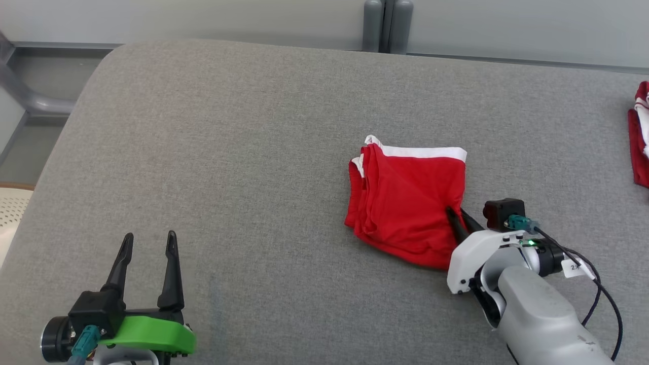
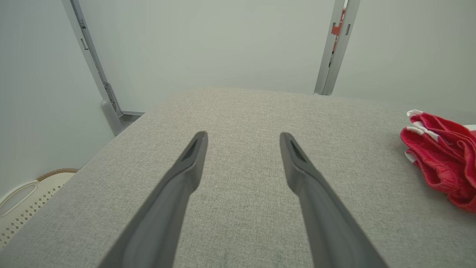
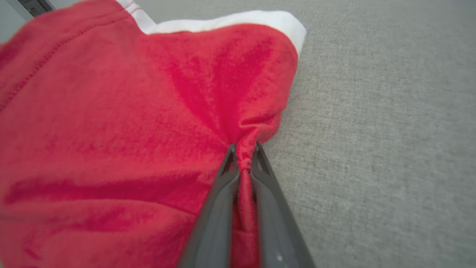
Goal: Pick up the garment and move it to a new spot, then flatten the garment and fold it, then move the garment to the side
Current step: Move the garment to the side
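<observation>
Right end effector (image 3: 244, 147) pinches just a bit of the red garment (image 1: 405, 203) edge, left end effector (image 1: 149, 238) spread wide. I'd lift slow or the fold probably flops open.

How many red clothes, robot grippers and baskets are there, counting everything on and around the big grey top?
Red clothes: 2 (the garment in the middle, a red cloth at the right edge)
Grippers: 2 (left gripper, right gripper)
White baskets: 1 (the basket at the left edge)
Total: 5
</observation>
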Available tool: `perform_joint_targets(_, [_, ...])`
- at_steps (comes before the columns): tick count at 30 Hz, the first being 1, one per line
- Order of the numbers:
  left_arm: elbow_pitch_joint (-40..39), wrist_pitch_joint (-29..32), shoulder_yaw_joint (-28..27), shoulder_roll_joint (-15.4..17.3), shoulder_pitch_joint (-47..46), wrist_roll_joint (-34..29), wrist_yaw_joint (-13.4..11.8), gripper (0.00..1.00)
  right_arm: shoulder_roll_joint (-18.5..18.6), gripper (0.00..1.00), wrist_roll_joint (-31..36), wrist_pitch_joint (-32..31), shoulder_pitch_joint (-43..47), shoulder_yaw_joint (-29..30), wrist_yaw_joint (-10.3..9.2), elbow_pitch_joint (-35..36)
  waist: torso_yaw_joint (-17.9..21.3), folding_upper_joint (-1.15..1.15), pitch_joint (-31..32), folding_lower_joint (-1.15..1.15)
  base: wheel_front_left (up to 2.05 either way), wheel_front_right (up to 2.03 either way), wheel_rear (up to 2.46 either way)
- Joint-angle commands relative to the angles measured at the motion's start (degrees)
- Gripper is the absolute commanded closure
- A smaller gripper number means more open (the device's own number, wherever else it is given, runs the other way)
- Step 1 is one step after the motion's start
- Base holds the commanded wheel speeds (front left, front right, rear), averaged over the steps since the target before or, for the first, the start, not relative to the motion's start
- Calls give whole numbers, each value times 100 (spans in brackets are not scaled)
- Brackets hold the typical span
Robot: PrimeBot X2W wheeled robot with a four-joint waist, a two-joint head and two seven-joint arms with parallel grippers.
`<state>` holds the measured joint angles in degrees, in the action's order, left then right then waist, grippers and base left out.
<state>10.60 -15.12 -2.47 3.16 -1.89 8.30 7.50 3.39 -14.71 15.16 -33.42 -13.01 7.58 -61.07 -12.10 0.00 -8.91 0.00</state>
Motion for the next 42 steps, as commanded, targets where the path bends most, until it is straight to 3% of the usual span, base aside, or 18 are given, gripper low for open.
perform_joint_targets(1, [-9, 1, -1, -3, -46, 67, -4, 0, 175, 100, -18, -8, -91, -53, -18, 8, 49, 0, -4, 0, 0, 0, 0])
perform_joint_targets(8, [-59, 1, 229, -6, -226, 106, -4, 0, 789, 100, 180, 1, -573, -628, -16, 269, 334, 0, -245, 0, 0, 0, 0])
perform_joint_targets(21, [-332, 1, 746, 302, -1037, 229, -4, 0, 2426, 100, -66, -492, -2092, -1541, -16, 954, 1147, 0, -1579, 0, 0, 0, 0])
perform_joint_targets(34, [-783, 1, 1090, 853, -1419, 273, -4, 0, 4013, 100, -521, -1203, -2513, -1411, -16, 2001, 1809, 0, -2438, 0, 0, 0, 0])
perform_joint_targets(42, [-1185, 1, 1227, 1123, -1494, 256, -4, 0, 4614, 100, -728, -1625, -2609, -1119, -17, 2248, 2028, 0, -2772, 0, 0, 0, 0])
